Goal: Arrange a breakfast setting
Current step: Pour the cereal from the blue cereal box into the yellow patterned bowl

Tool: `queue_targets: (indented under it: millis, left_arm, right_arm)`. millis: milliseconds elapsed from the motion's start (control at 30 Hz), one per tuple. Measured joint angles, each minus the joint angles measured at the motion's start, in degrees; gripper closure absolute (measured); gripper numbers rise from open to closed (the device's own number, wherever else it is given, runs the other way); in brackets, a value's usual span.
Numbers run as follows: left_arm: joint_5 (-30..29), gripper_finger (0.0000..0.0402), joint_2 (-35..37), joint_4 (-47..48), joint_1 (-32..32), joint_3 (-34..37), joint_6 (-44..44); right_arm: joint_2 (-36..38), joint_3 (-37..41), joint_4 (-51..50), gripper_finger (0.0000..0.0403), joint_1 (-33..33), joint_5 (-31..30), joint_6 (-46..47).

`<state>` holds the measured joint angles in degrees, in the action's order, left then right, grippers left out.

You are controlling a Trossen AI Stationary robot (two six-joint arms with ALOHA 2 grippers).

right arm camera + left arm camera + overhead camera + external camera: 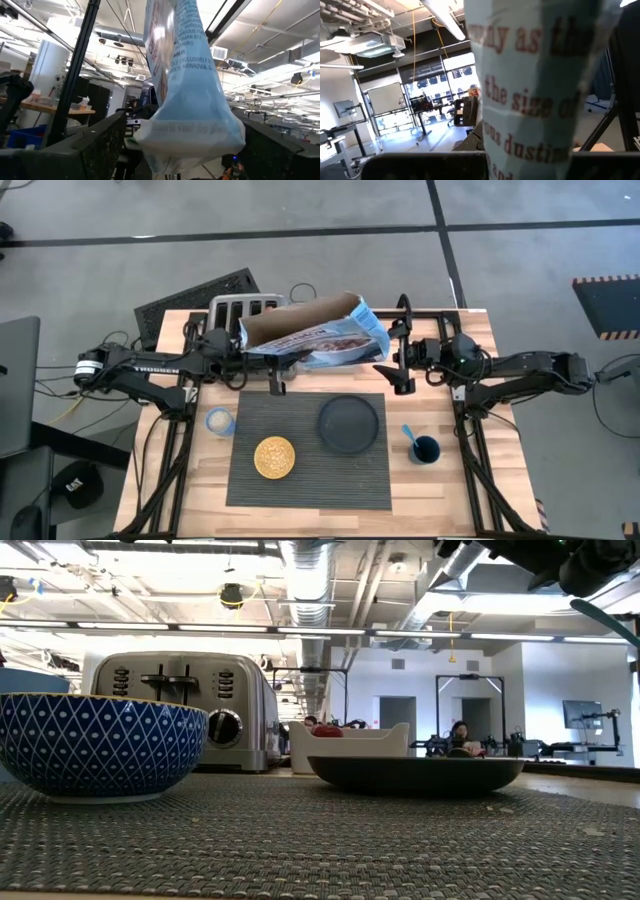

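The cereal bag (318, 332) hangs over the back of the bench (190, 480), upper centre of the high view, lying sideways with its open end toward the toaster (243, 310). My left gripper (243, 345) is clenched on its near edge; my right gripper (395, 350) stands with jaws wide apart at the blue crumpled end, not gripping it as far as I can tell. Thin plastic like this is light but soft: it buckles if squeezed, so I judge the edges the best place to hold.

Below it the placemat (310, 480) lies at centre, carrying the bowl (274, 457) at lower left and the dark plate (349, 423) at upper right. The dark blue cup (426, 449) with the spoon (410, 435) in it stands right of the mat; a small pale dish (219, 421) sits left of it.

I can't find a bagel. Something red shows far behind the plate in the low view, too small to name. Both wrist views are partly filled by the bag.
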<state>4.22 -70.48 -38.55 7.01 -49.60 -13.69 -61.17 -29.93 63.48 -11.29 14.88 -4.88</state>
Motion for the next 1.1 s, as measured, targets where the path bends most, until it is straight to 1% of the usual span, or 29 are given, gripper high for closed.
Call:
queue_targets:
  millis: [100,200,433,500,567,967,1033,1100]
  left_arm:
    - [-0.03,0.0401,0.00,0.01,0.00,0.00,-0.01]
    - [-0.01,0.0401,0.00,0.03,0.00,0.00,-0.02]
    - [0.03,0.0401,0.02,-0.01,0.00,0.00,-0.02]
    - [0.87,0.0401,0.04,0.06,0.01,0.00,0.05]
    - [1.05,0.0402,0.07,0.17,0.02,0.00,0.45]
    - [1.18,0.0402,0.15,1.74,0.00,0.00,-0.35]
    - [1.23,0.0401,0.17,2.03,0.00,0.00,-0.49]
    - [1.51,0.0401,0.17,2.03,0.01,-0.08,-0.89]
  right_arm:
    - [0.00,0.00,0.00,0.0041,0.00,-0.73,-0.10]
    - [0.00,0.00,0.13,0.0069,0.00,-1.12,-0.14]
    - [0.00,0.00,0.15,0.0196,-0.52,-1.25,-0.12]
    - [0.00,0.00,0.18,0.0227,-0.52,-1.29,-0.32]
    - [0.00,0.00,0.19,0.0247,-0.52,-1.29,-0.34]
    - [0.00,0.04,-0.02,0.0247,-0.25,-1.37,-0.26]
    - [0.00,-0.16,-0.03,0.0223,0.08,-1.62,0.05]
    - [-0.05,-1.33,-0.01,0.0179,0.07,-1.95,1.19]
